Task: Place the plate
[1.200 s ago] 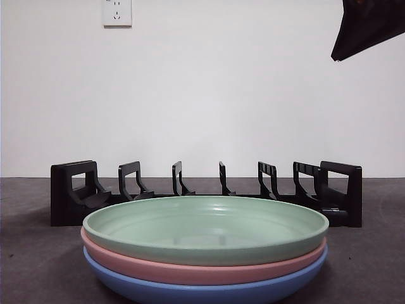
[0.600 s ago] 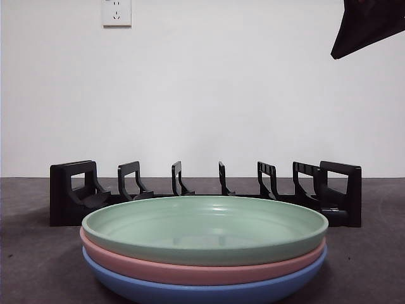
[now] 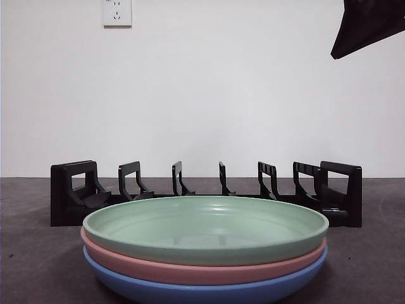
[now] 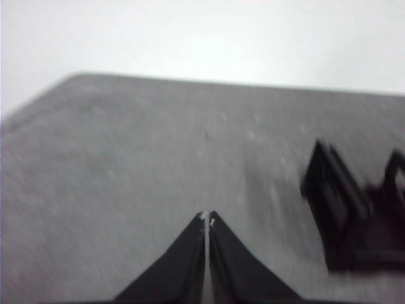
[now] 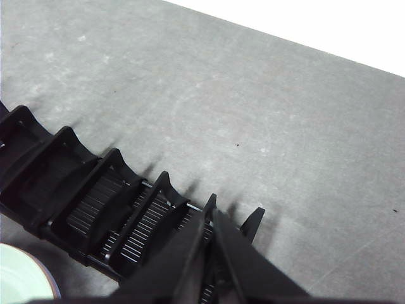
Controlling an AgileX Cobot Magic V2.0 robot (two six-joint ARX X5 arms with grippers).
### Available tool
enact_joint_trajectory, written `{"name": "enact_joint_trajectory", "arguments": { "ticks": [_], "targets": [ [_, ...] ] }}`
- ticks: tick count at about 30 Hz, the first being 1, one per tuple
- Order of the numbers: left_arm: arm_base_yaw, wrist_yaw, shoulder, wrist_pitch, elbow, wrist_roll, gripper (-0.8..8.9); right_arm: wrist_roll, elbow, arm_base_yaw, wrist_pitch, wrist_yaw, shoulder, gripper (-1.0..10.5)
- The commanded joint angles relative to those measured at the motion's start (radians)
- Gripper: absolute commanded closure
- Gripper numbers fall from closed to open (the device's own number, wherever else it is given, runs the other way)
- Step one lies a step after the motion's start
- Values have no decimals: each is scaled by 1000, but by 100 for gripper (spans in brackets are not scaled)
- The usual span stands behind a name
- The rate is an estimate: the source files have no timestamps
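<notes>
Dark grey matte surface (image 3: 38,253) ran back to a plain white wall carrying a white wall socket (image 3: 117,12).

Item 1: stack of three shallow round plates near the front edge of the surface. Pale green plate (image 3: 205,229) lay on top, nested in a pink plate (image 3: 190,271), which sat in a blue plate (image 3: 190,292) at the bottom. All lay flat.

Item 2: long black plastic dish rack (image 3: 205,190) with upright dividers, standing behind the stack and parallel to the rear edge. Its slots held no plates.

Item 3: right tool (image 5: 209,215), black, jaws pressed together with nothing between them, hovering above one end of the rack. The green plate's rim showed at the corner of its wrist view. The black tip at the top corner of the front view belonged to this tool.

Item 4: left tool (image 4: 207,217), black, jaws together and empty, held above bare surface beside the rack's other end; view blurred.
</notes>
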Motion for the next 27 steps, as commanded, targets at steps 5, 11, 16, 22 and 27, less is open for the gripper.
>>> {"name": "enact_joint_trajectory", "arguments": {
  "ticks": [5,11,16,22,27],
  "targets": [
    [13,22,-95,-43,-84,19,806,2,11,4,16,0,8,927],
    [13,22,-93,-44,-84,18,806,2,11,4,17,0,8,927],
    [13,22,-94,-43,-84,18,806,2,11,4,17,0,8,927],
    [13,22,-94,-43,-84,18,806,2,11,4,17,0,8,927],
    [13,22,-94,-43,-84,18,806,-45,0,1,0,45,-53,927]
  ]
}}
